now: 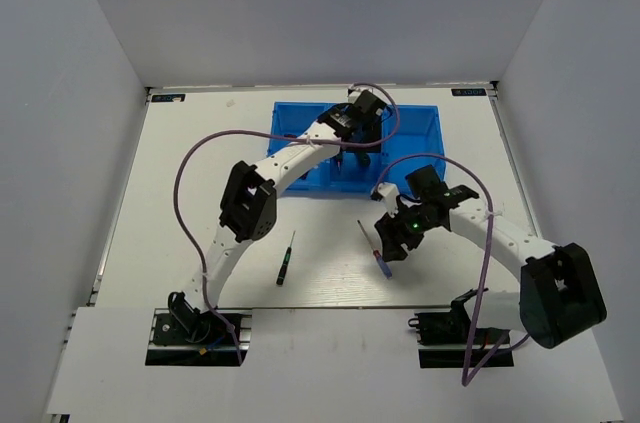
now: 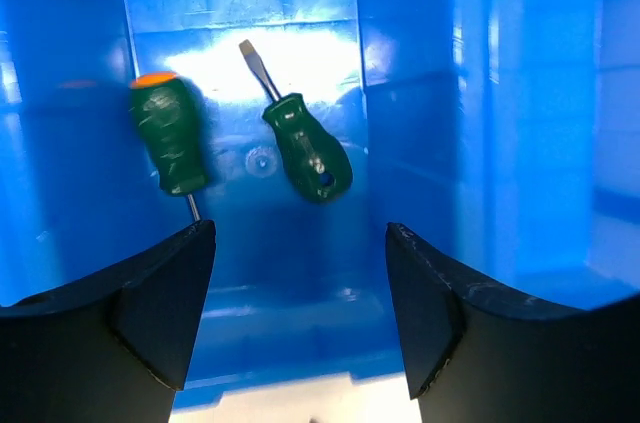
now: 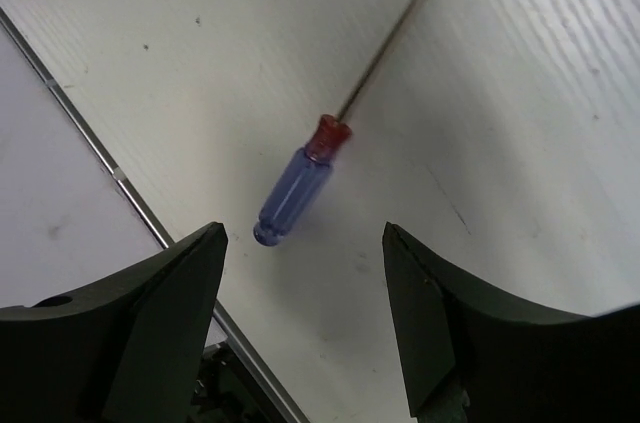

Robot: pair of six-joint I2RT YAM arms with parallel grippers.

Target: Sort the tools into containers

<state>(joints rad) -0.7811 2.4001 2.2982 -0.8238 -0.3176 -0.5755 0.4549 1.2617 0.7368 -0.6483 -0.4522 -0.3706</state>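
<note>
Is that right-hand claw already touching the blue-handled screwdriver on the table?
Apart. The right wrist view shows the right gripper open, with white table visible between the blue-handled screwdriver and each finger.

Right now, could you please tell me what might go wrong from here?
The open right tool hovers over the slim screwdriver with a blue-and-red handle; the round handle could roll away as the jaws close. The open left tool is aimed into a compartment of the bright blue plastic bin, so a crooked move might catch a wall.
</note>
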